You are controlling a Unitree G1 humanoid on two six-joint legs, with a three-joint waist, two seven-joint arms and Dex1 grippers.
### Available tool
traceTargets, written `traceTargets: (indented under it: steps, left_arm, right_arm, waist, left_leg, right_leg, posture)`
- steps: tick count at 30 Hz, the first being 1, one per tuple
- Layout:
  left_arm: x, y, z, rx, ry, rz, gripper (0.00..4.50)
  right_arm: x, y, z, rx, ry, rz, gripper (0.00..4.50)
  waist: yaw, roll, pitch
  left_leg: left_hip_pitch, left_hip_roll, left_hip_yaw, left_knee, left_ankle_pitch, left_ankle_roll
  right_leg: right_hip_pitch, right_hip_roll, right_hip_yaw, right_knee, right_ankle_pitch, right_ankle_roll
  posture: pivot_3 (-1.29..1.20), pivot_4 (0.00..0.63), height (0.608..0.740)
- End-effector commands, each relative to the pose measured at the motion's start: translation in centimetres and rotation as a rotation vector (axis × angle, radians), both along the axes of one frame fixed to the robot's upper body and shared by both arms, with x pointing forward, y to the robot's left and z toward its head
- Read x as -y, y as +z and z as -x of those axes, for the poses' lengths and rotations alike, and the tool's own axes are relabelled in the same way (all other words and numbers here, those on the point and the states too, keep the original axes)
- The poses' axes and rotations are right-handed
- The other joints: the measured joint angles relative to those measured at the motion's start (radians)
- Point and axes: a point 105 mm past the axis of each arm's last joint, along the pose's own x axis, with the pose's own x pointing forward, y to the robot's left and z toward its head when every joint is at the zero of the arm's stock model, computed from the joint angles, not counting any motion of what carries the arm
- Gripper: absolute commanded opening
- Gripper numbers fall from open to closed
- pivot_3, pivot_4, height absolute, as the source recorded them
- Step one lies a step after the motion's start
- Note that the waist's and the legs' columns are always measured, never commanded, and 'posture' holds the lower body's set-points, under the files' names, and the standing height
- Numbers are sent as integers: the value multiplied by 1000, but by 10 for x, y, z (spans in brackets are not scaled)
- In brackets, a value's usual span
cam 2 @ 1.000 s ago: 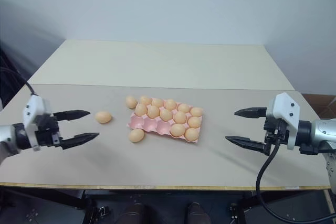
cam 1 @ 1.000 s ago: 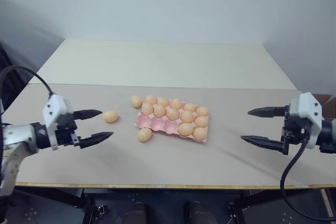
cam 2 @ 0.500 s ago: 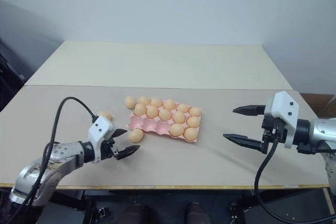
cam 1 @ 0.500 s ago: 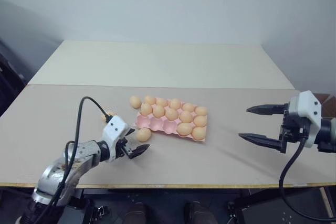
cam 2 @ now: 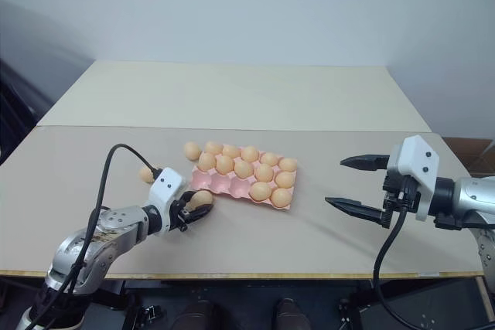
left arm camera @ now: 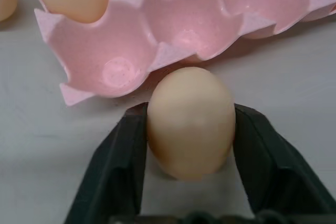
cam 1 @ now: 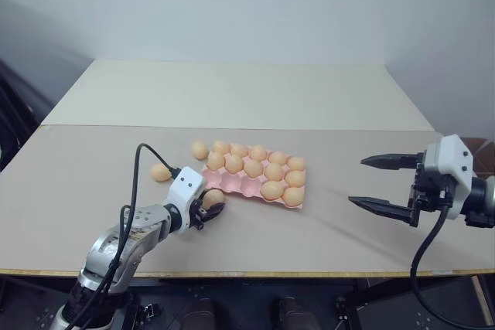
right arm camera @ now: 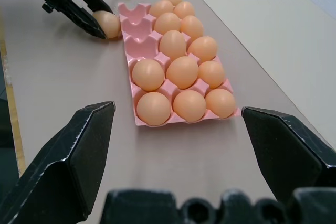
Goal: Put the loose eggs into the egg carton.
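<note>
Within the last second the left gripper (cam 1: pixel 207 209) swung in from the left side of the table (cam 1: pixel 325 229), dropped toward the near edge of the egg carton (cam 1: pixel 236 185), and pinched shut on the loose egg (left arm camera: pixel 190 121) lying against that edge; a moment before its fingers had stood wide apart around empty air, and now both black fingers (left arm camera: pixel 119 163) pressed the egg's sides, as the left wrist view showed plainly. The egg seemed to rest on the table surface still, just in front of the carton's near-left empty cups, so I judged the grasp made but the lift not yet begun. Two other loose eggs remained out: one (cam 1: pixel 160 173) left of the carton and well clear of it, another (cam 1: pixel 199 150) touching or just beside the carton's far-left corner. The carton sat mid-table with its far rows full and about three cups open along the near-left side, enough for all three strays. The right gripper (cam 1: pixel 383 183) hung at the right side, well apart from the carton, its fingers spread wide and holding nothing, unchanged over that second. The next step would likely be a short lift and a place into the nearest empty cup.
</note>
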Motion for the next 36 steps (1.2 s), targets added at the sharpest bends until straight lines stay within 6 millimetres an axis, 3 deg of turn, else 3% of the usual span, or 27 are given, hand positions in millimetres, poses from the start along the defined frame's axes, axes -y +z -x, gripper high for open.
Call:
traceTargets:
  steps: [1, 6, 9, 11, 17, 21, 24, 27, 32, 34, 36]
  left_arm:
    - [0, 12, 2, 34, -25, 5, 1680]
    - [-9, 33, 15, 94, -110, -14, 1649]
    - [1, 65, 9, 204, -194, 72, 1649]
    - [7, 74, 6, 234, -224, 114, 1649]
    - [48, 78, -15, 248, -358, 154, 1649]
    - [64, 73, -35, 239, -380, 136, 1649]
    - [71, 72, -39, 237, -414, 144, 1649]
    - [78, 67, -36, 214, -482, 149, 2527]
    - [75, 64, -36, 213, -481, 128, 4173]
    - [69, 65, -38, 223, -459, 117, 4480]
    - [62, 69, -41, 243, -438, 113, 4480]
  right_arm:
    - [0, 15, 5, 65, 1, 6, 4500]
    - [1, 15, 5, 66, -10, 2, 4500]
    - [-1, 14, 4, 69, -10, -3, 4500]
    - [-2, 14, 3, 70, -9, -4, 4500]
    - [-5, 17, 4, 88, 2, -5, 4500]
    - [-6, 19, 5, 100, 0, -6, 4500]
    - [-5, 19, 6, 102, -8, -5, 4500]
    - [-5, 20, 8, 109, -17, -8, 4500]
    - [-4, 19, 9, 110, -31, -9, 4500]
    - [-4, 19, 8, 110, -33, -10, 4500]
    - [-4, 19, 8, 111, -35, -12, 4500]
  waist:
    - [0, 0, 0]
    - [-2, 0, 0]
    - [4, 0, 0]
    - [12, 0, 0]
    - [13, -1, 0]
    - [13, -1, 0]
    - [4, -1, 0]
    - [1, -1, 0]
    - [0, -1, 0]
    - [0, -1, 0]
    - [-1, -1, 0]
  left_leg:
    - [0, 0, 0, 0, 0, 0]
    - [0, 0, 0, 0, 0, 0]
    - [0, 0, 0, 0, 0, 0]
    - [0, 0, 0, 0, 0, 0]
    - [-1, -1, 0, 0, 0, 0]
    - [-1, -1, 0, 0, 0, 1]
    - [-1, -1, 0, 0, 0, 1]
    - [-1, -1, 0, 0, 0, 1]
    - [-1, -1, 0, 0, 0, 1]
    - [-1, -1, 0, 0, 0, 1]
    - [-1, -1, 0, 0, 0, 1]
  right_leg:
    - [0, 0, 0, 0, 0, 0]
    - [-1, 0, 0, 0, 0, 0]
    - [0, 0, 0, 0, 0, 0]
    - [1, -1, -1, 0, 0, 0]
    - [1, 0, 0, -2, 0, 1]
    - [1, 0, 0, -2, 1, 2]
    - [1, 0, 1, -2, 1, 2]
    - [1, 0, 1, -2, 3, 5]
    - [1, 0, 1, -2, 3, 5]
    - [1, 0, 1, -2, 3, 5]
    - [1, 0, 1, -1, 2, 4]
  posture:
    - [0, 150, 740]
    - [0, 150, 740]
    - [0, 150, 740]
    - [0, 150, 740]
    - [0, 150, 740]
    - [0, 150, 740]
    - [0, 150, 740]
    - [0, 150, 740]
    - [0, 150, 740]
    - [0, 150, 740]
    - [0, 150, 740]
